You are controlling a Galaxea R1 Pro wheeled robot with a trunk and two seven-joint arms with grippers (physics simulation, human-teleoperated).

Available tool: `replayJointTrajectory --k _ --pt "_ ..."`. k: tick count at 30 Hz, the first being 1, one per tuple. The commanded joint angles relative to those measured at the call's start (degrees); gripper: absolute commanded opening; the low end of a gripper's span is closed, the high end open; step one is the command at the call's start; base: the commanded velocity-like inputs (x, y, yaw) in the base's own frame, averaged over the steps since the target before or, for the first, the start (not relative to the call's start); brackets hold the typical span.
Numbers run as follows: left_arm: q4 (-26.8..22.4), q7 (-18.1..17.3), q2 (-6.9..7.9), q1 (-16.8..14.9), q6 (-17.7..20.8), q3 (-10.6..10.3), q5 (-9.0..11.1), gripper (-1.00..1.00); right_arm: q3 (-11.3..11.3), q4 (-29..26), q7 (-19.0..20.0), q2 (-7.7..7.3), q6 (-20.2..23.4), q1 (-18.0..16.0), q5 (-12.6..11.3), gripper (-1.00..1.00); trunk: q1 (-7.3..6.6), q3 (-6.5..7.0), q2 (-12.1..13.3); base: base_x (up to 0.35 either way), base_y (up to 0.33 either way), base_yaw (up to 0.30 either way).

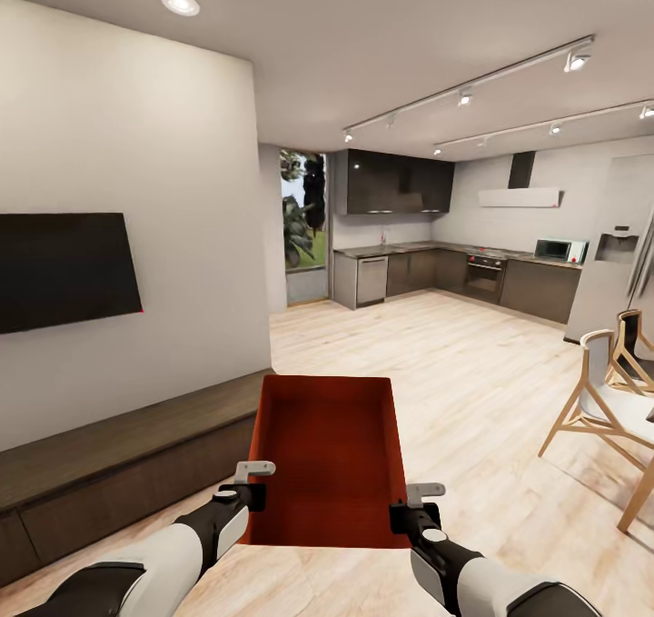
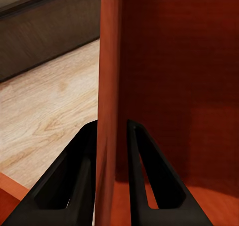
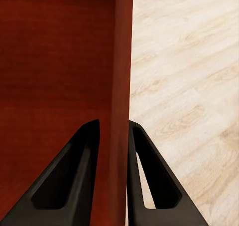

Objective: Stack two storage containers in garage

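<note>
I hold one orange-red storage container [image 1: 331,453] in front of me, above the light wood plank floor, its open top facing up. My left gripper [image 1: 250,494] is shut on its left wall [image 2: 109,61], one finger on each side. My right gripper [image 1: 406,511] is shut the same way on the right wall [image 3: 122,61]. Both wrist views show the thin wall pinched between the black fingers [image 2: 79,176] [image 3: 79,176]. Another orange-red sliver [image 2: 9,201] shows in the left wrist view; I cannot tell what it belongs to.
A dark TV [image 1: 64,267] hangs on the white wall to the left, above a long low wooden cabinet [image 1: 118,458]. Wooden-legged chairs [image 1: 604,399] stand at the right. A kitchen [image 1: 436,272] with dark cabinets and a fridge [image 1: 618,253] lies ahead across open plank floor [image 1: 454,363].
</note>
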Motion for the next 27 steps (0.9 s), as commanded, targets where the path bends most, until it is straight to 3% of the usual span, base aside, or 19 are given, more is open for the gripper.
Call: replayJointTrajectory --k 1,12,27 --pt "0.10 0.61 1.91 0.00 0.25 2.52 0.03 -1.00 -0.23 0.00 -0.23 -0.02 -5.65 -0.04 -0.76 -1.00 0.02 -0.02 -0.04 0.000 0.000 0.000" --pt "0.10 0.61 1.91 0.00 0.25 2.52 0.01 -1.00 -0.23 0.00 -0.23 0.06 -5.74 -0.04 -0.76 -1.00 0.02 -0.02 -0.04 0.000 0.000 -0.034" --pt "0.10 0.61 1.91 0.00 0.25 2.52 0.03 -1.00 -0.24 0.00 -0.15 -0.08 -5.67 -0.04 -0.81 -1.00 0.02 -0.02 -0.04 0.000 0.000 -0.255"
